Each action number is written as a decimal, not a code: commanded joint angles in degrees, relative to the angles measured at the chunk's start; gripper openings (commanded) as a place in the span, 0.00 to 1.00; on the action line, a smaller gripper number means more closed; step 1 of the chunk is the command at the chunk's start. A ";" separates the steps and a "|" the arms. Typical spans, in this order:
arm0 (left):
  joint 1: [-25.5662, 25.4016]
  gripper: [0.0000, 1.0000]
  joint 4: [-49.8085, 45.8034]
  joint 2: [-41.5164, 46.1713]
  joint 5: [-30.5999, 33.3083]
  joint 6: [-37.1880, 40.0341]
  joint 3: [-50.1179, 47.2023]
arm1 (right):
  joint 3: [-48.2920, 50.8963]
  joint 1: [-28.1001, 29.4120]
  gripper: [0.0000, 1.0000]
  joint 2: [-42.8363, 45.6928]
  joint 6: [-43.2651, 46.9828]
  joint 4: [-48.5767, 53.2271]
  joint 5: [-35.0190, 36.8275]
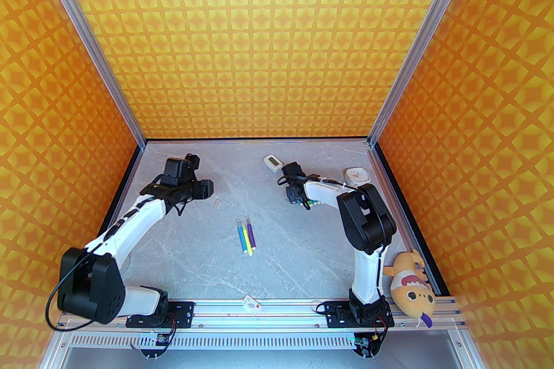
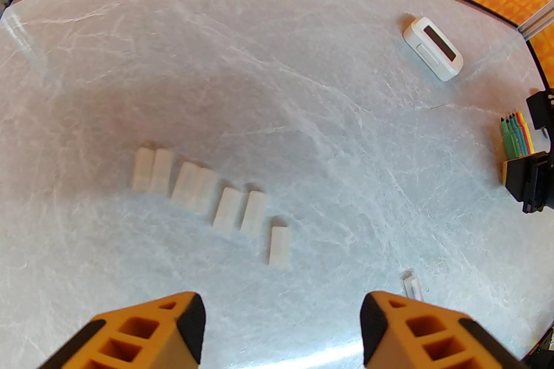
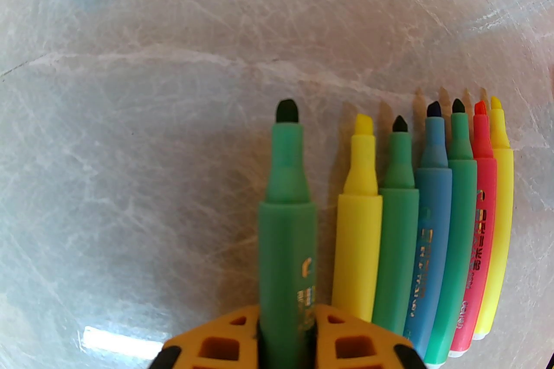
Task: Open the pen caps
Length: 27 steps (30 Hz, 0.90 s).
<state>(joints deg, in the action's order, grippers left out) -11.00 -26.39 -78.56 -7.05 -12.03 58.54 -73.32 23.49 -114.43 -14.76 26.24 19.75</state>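
Note:
Seen from my left wrist, several pale pen caps (image 2: pixel 207 194) lie in a loose row on the table, and the capped end of a pen shows beside my right fingertip. My left gripper (image 2: pixel 281 324) hovers over them, open, with nothing between its fingers. My right gripper (image 3: pixel 287 332) is shut on a green pen (image 3: pixel 286 229) whose dark tip is bare. Beside it lie several uncapped pens (image 3: pixel 415 229) in a row, tips pointing away. Three capped pens (image 1: pixel 245 235), blue, yellow and purple, lie mid-table. From above, my left gripper (image 1: pixel 203 189) is at the far left and my right gripper (image 1: pixel 294 194) just right of the middle.
A white display device (image 1: pixel 273 162) sits near the back wall, with a small white clock (image 1: pixel 357 174) to its right. A plush toy (image 1: pixel 411 289) rests at the front right corner. A small tag (image 1: pixel 251 303) lies on the front rail.

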 commanded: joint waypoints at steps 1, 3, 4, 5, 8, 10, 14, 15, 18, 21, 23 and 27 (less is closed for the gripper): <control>1.41 0.64 0.84 1.85 -1.88 -0.58 -1.18 | -0.86 -0.70 0.20 -1.84 -1.06 1.79 2.53; 1.68 0.64 0.89 2.37 -1.83 -0.60 -1.79 | -1.12 -0.72 0.21 -1.99 -1.07 1.97 2.61; 1.77 0.64 0.91 2.68 -1.89 -0.66 -2.02 | -1.21 -0.72 0.21 -2.00 -1.09 2.14 2.66; 1.80 0.64 1.03 2.92 -1.88 -0.80 -2.49 | -1.40 -0.72 0.21 -2.10 -1.14 2.22 2.70; 2.06 0.64 1.27 3.65 -1.99 -0.89 -3.29 | -1.88 -0.72 0.22 -2.44 -1.24 2.89 2.93; 2.15 0.64 1.12 4.07 -2.02 -0.80 -3.60 | -2.18 -0.71 0.24 -2.55 -1.26 3.21 3.06; 2.50 0.64 1.08 4.77 -2.01 -0.62 -3.81 | -2.70 -0.72 0.25 -2.85 -1.32 3.86 3.09; 2.65 0.64 1.32 4.74 -2.01 -0.70 -4.02 | -2.88 -0.71 0.25 -2.98 -1.35 4.09 3.10; 2.83 0.64 1.94 4.69 -2.00 -0.97 -4.40 | -3.21 -0.64 0.26 -3.03 -1.23 4.74 2.78; 2.93 0.65 2.99 4.34 -2.00 -1.30 -5.20 | -3.03 -0.71 0.28 -1.92 -0.67 5.07 1.69; 3.14 0.64 3.94 4.09 -1.98 -1.67 -5.87 | -2.72 -0.68 0.32 -0.22 -0.12 5.39 0.47; 3.31 0.64 5.62 3.01 -1.97 -2.29 -6.55 | -2.58 -0.38 0.37 3.74 0.50 6.75 -1.37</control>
<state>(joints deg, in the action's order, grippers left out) -8.27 -23.49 -74.96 -8.14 -13.28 52.66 -75.59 23.20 -114.74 -14.70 30.46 20.27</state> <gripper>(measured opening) 0.644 0.362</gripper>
